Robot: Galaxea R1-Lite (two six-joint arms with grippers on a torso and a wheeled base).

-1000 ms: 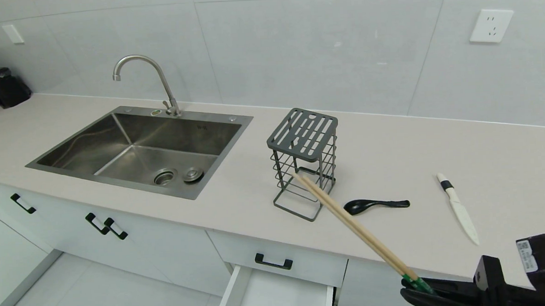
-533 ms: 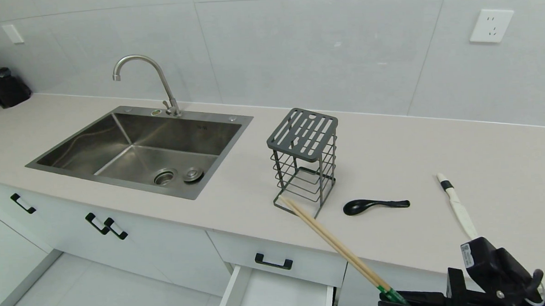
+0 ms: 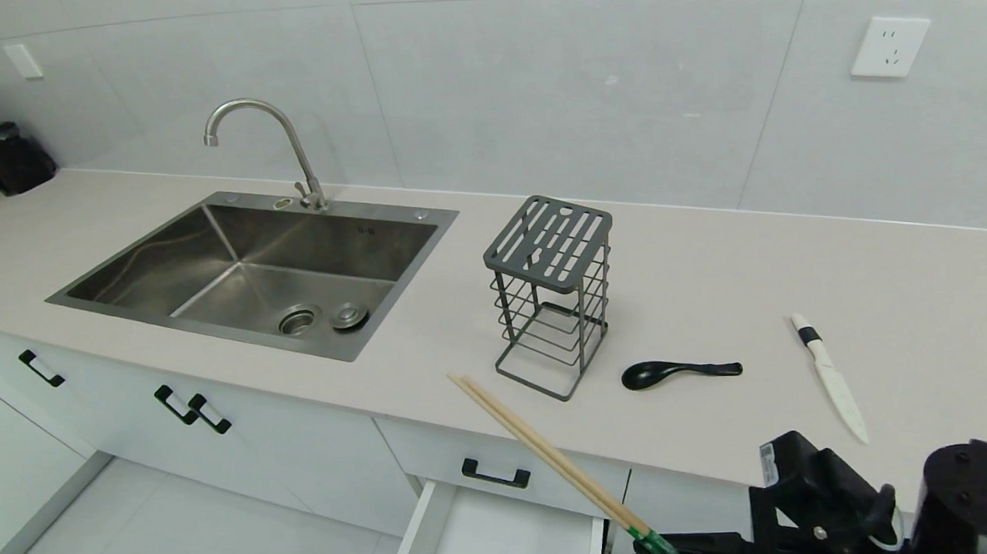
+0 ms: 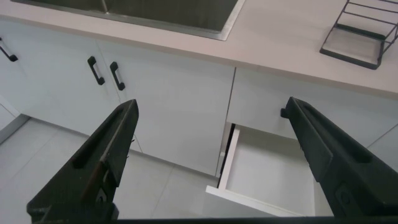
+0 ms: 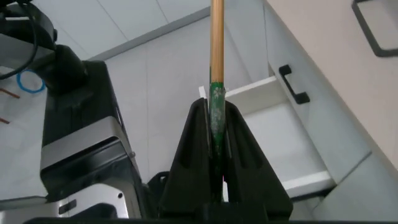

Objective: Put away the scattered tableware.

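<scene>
While the right tool [image 5: 216, 121] clamped the green butt end of the chopsticks [image 3: 543, 456], it hung low in front of the bench [image 3: 430, 359], just above the open drawer [image 3: 505, 547]. From there the pair's long axis ran away from the robot and to its left, with the tips over the bench's front edge. The slotted rack [image 3: 549, 249] stood beyond those tips and a little to their right. I judged that the sticks would have to be swung right and stood up to enter its top. The left tool [image 4: 209, 106] was spread wide and empty before the cabinet doors, so the right arm was the one placed for it. The right wrist view gave the grip itself, and the head view gave the rack's bearing. Farther right on the bench lay the black spoon [image 3: 681, 373] and the white knife [image 3: 831, 379].
</scene>
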